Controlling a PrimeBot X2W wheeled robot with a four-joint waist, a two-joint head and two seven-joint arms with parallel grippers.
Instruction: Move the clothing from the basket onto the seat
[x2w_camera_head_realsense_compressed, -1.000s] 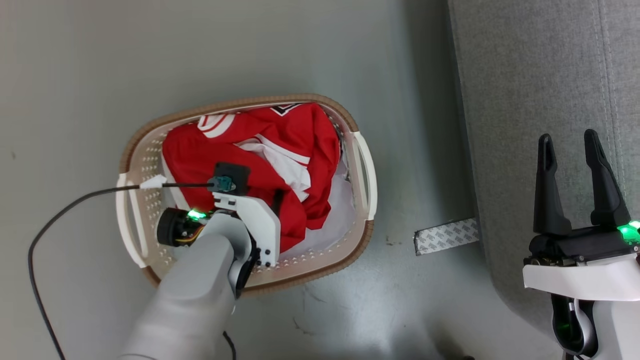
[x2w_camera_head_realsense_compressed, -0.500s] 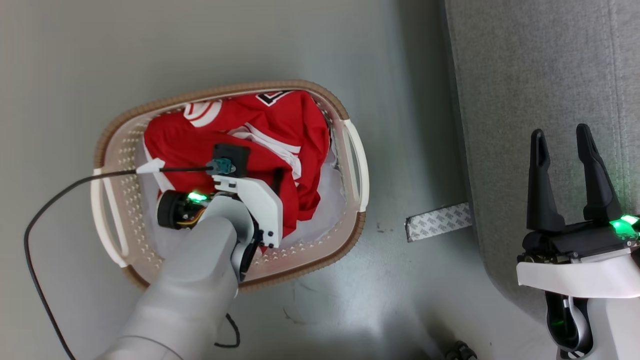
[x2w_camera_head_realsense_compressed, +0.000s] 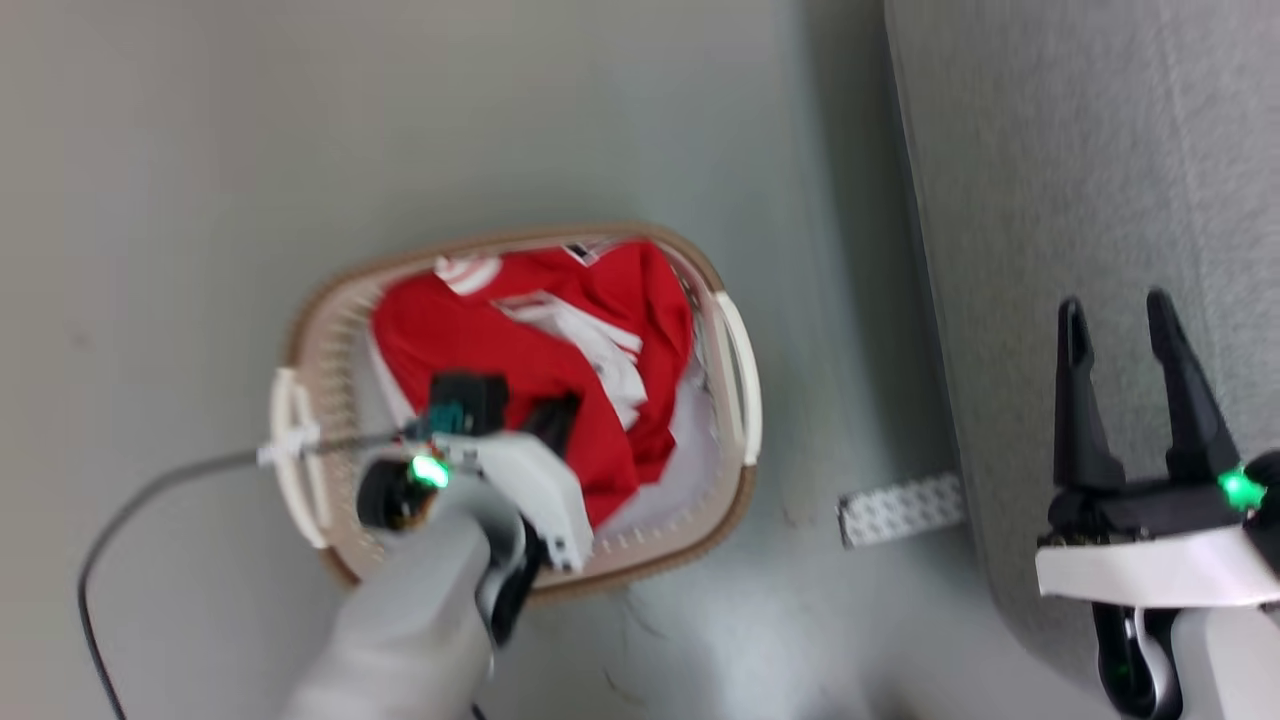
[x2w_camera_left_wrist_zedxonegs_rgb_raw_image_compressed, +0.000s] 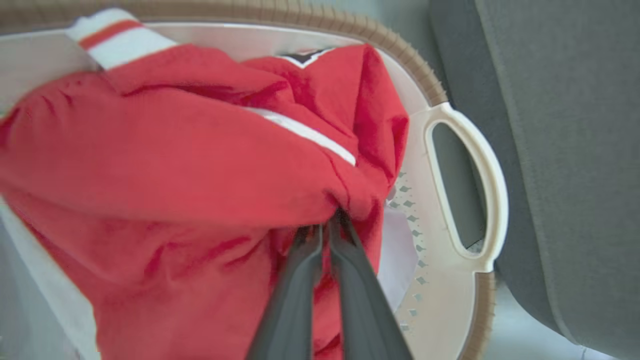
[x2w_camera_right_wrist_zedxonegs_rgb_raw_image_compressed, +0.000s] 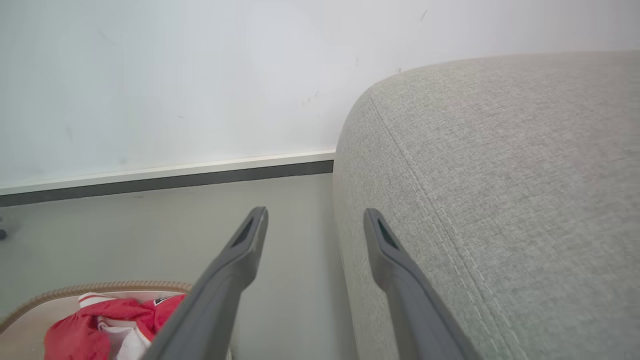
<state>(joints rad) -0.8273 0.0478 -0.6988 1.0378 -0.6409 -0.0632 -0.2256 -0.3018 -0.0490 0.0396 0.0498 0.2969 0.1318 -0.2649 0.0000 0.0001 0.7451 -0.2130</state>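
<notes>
Pinching a fold of the red clothing (x2w_camera_left_wrist_zedxonegs_rgb_raw_image_compressed: 175, 165), the left fingers (x2w_camera_left_wrist_zedxonegs_rgb_raw_image_compressed: 312, 260) are pressed together with fabric bunched at their tips, down inside the basket (x2w_camera_left_wrist_zedxonegs_rgb_raw_image_compressed: 415, 70); the garment lies heaped there, filling most of it, on top of a pale white cloth (x2w_camera_left_wrist_zedxonegs_rgb_raw_image_compressed: 397, 245) that shows at the side nearest the seat (x2w_camera_right_wrist_zedxonegs_rgb_raw_image_compressed: 500, 200). The right fingers (x2w_camera_right_wrist_zedxonegs_rgb_raw_image_compressed: 250, 235) stand spread wide with nothing between them, held above the seat's rounded edge, well apart from the basket. The basket sits on the floor (x2w_camera_head_realsense_compressed: 400, 120) just beside the seat. Judging by this, the grasp looks made and the lift is the next step, and that is where trouble may come. The hold is on a thin pinch of soft cloth near one edge of the heap, so the fabric could slide out as the weight of the hanging garment comes onto it. A trailing sleeve or hem might catch on the brown rim or a white handle (x2w_camera_left_wrist_zedxonegs_rgb_raw_image_compressed: 495, 190) and drag or tip the light basket. The white cloth underneath could cling and ride up with the red one, ending on the seat where it is not wanted; whether any of it is caught in the pinch I cannot tell. The dark cable (x2w_camera_head_realsense_compressed: 150, 480) running from the left wrist crosses the basket's handle and might snag it.
</notes>
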